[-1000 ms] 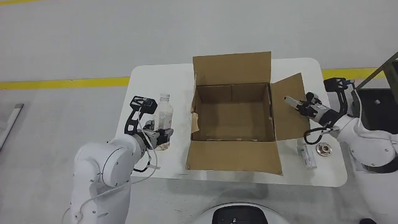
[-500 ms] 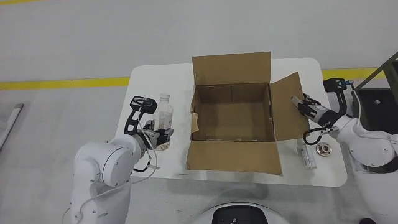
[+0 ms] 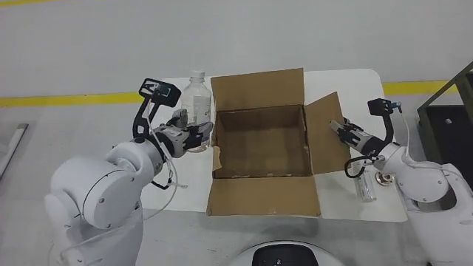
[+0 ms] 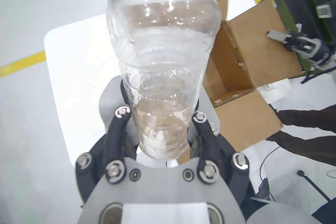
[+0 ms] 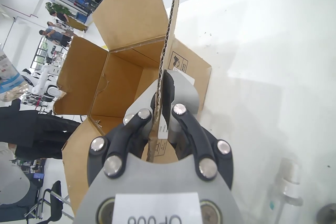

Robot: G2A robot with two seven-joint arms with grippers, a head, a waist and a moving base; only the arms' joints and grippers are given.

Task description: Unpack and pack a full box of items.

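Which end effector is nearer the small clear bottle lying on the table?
Right. The right end effector grips the box flap just beside the small clear bottle; the left end effector holds a water bottle across the box.

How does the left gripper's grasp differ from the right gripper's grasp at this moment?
The left gripper is shut on a clear bottle, spread wide around its lower part; the right gripper is shut on a side flap of the box, pinched nearly together on thin cardboard. The left gripper holds a loose thing beside the box; the right gripper holds part of the box itself. Both are gripping something.
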